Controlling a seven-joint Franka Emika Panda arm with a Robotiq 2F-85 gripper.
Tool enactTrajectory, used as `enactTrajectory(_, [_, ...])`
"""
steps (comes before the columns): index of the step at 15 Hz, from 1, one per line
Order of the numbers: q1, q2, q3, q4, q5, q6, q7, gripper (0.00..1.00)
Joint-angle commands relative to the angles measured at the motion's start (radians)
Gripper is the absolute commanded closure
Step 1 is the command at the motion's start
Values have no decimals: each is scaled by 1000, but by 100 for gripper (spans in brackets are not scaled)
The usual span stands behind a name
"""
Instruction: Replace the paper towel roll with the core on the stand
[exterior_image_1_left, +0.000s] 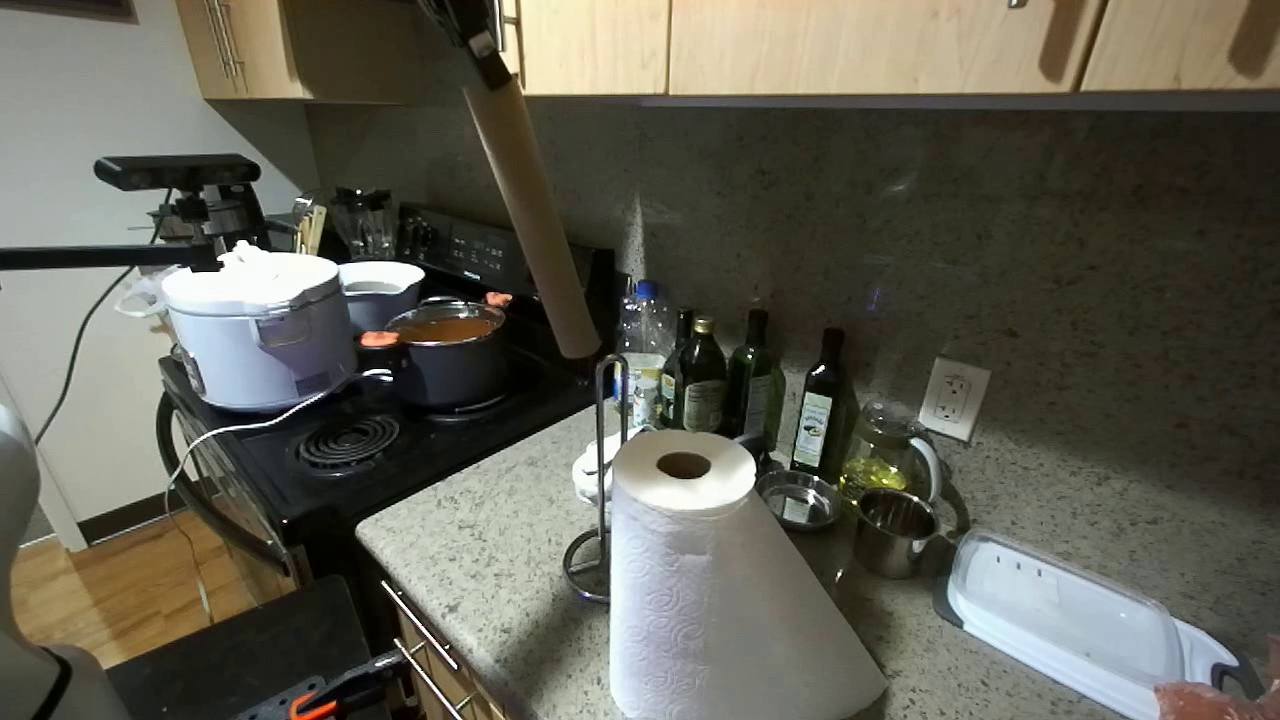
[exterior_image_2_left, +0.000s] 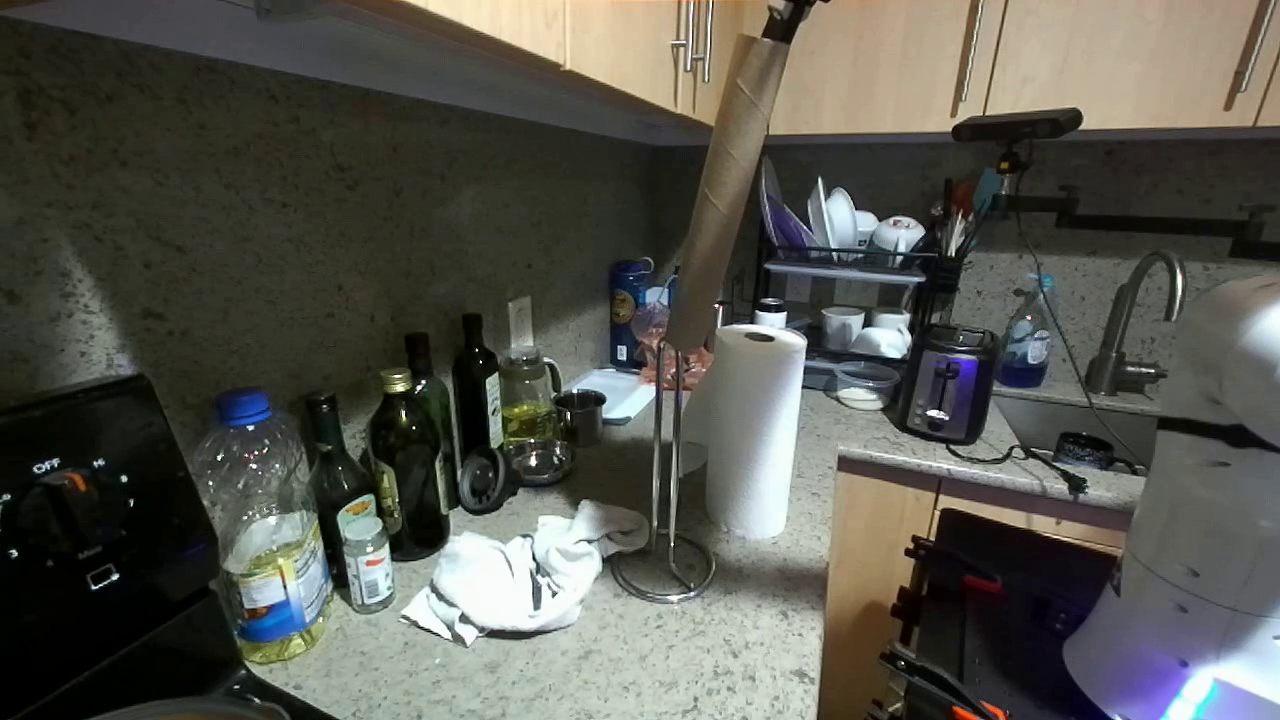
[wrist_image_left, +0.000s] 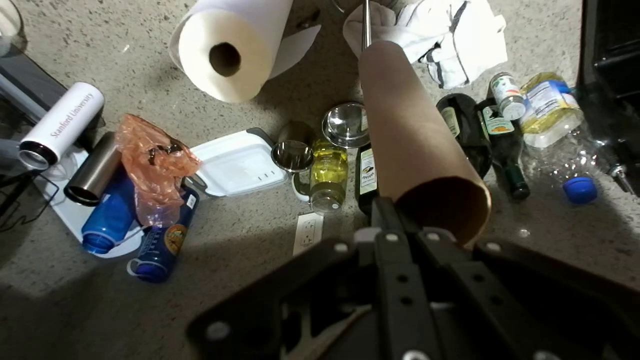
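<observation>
My gripper (wrist_image_left: 395, 212) is shut on the rim of the core (wrist_image_left: 420, 130), one finger inside the tube and one outside. The core is a slim brown tube, held tilted in the air, in both exterior views (exterior_image_1_left: 535, 220) (exterior_image_2_left: 725, 190). Its lower end is close to the top of the stand (exterior_image_1_left: 602, 470); I cannot tell whether they touch. The stand, with upright wire rod and ring base, stands bare on the counter (exterior_image_2_left: 657, 470). The white paper towel roll (exterior_image_1_left: 680, 600) stands upright beside it, also in the wrist view (wrist_image_left: 255, 45). The gripper shows partly at an exterior view's top edge (exterior_image_2_left: 788, 20).
A crumpled white cloth (exterior_image_2_left: 520, 575) lies beside the stand's base. Several bottles (exterior_image_2_left: 405, 470) and a glass jug (exterior_image_1_left: 885, 460) line the back wall. A stove with pots (exterior_image_1_left: 450, 360) adjoins the counter. Cabinets (exterior_image_1_left: 800, 45) hang above. A toaster (exterior_image_2_left: 948, 385) stands farther along.
</observation>
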Motion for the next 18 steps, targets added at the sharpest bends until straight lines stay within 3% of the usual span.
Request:
enactTrajectory(1, [1,21,-5,44,-1,-34,2,100])
enactTrajectory(18, [-5,60,-26,32,-33,9,-16,100])
